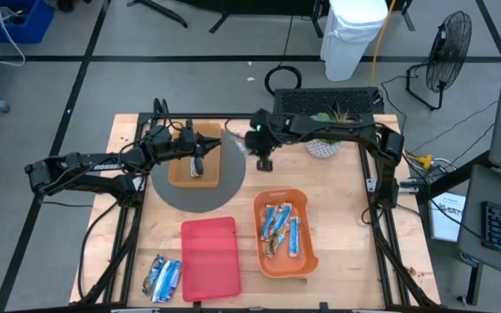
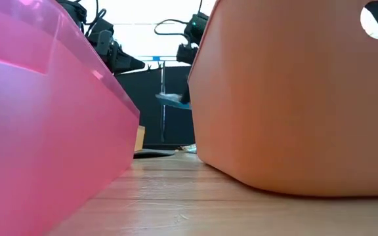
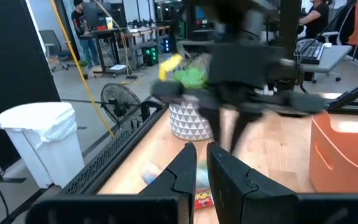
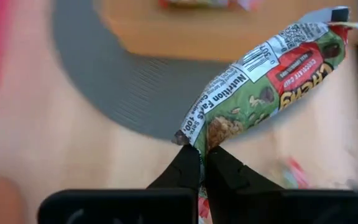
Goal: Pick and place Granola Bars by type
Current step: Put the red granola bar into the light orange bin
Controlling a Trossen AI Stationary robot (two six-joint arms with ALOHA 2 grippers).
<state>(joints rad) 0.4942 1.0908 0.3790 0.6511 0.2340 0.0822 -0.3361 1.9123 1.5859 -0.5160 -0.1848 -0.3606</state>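
Note:
My right gripper is shut on a granola bar with a green, red and white wrapper. It hovers over the table's far middle, beside the grey disc. My left gripper hangs over the brown tray that lies on that disc. It is slightly open, with a red wrapper showing past its fingers. Blue-wrapped bars lie in the orange tray. Silvery-blue bars lie on the table near the front left. In the low view the right gripper carries a blurred bar. My left gripper holds nothing between its two fingers. The wrapper that shows past them lies on the table. My right gripper pinches the bar's crimped wrapper end between its two fingertips, coming from above. The bar is lifted clear and hangs below the fingers, over the rim of the grey disc.
A red tray sits at the front, left of the orange tray. A white patterned pot with a green plant stands at the far right. A keyboard lies along the far edge. Bare wood lies between the disc and the trays.

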